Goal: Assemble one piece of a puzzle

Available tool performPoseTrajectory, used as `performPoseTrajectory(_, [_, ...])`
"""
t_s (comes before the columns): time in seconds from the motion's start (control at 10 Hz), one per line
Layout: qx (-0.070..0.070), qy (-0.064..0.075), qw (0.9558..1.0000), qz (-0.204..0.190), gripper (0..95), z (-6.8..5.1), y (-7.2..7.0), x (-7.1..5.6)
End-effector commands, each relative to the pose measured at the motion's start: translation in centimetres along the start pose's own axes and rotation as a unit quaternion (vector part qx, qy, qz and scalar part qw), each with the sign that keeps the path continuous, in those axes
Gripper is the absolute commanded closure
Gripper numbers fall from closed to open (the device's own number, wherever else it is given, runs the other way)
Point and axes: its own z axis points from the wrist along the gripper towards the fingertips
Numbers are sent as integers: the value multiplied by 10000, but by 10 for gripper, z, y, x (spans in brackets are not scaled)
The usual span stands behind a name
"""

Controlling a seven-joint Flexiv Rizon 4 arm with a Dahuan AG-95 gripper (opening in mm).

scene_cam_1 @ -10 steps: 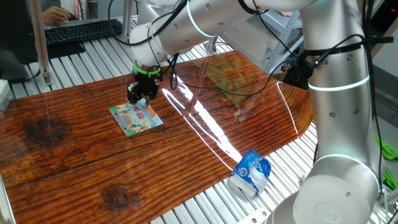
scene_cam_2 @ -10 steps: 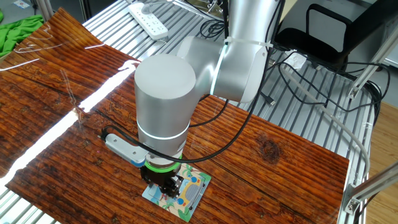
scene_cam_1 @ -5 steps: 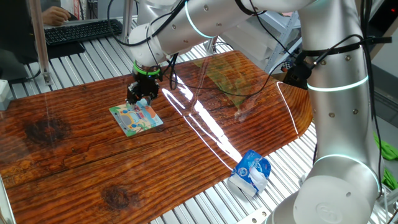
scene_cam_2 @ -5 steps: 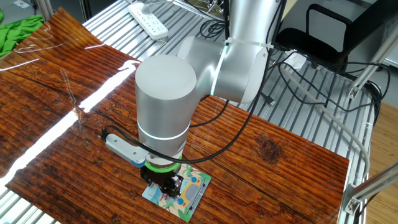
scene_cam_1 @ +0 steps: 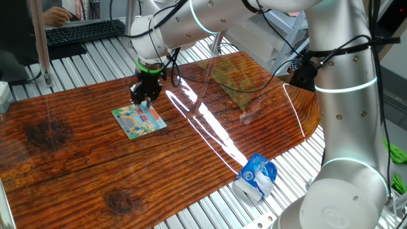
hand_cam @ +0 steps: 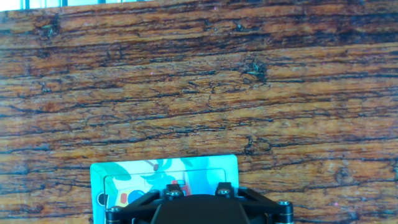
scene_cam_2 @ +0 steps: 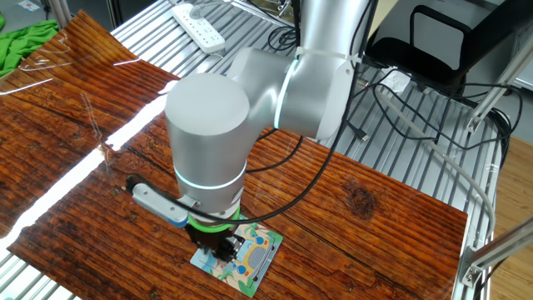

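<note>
Claw (scene_cam_1: pixel 144 100) just above puzzle (scene_cam_1: pixel 139 120)

Blue-white crumpled packet (scene_cam_1: pixel 255 176) lying well apart from tool, at table edge. White power strip (scene_cam_2: pixel 198 25) and green cloth (scene_cam_2: pixel 23 43) farther off.

Glossy wood-grain tabletop (scene_cam_1: pixel 210 152), slatted metal bench (scene_cam_1: pixel 82 70)

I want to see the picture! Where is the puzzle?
The puzzle lies flat on the wooden table, left side in one fixed view, directly under the end effector.
</note>
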Motion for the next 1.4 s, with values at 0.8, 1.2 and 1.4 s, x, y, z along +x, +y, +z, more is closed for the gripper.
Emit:
performPoseTrajectory(0.8, [31, 3, 10000, -24, 950, 2, 0, 2])
performPoseTrajectory(1.2, [-6, 222, 9998, -1, 950, -10, -1, 1])
performPoseTrajectory(1.4, [-60, 377, 9993, -2, 950, -19, -5, 0])
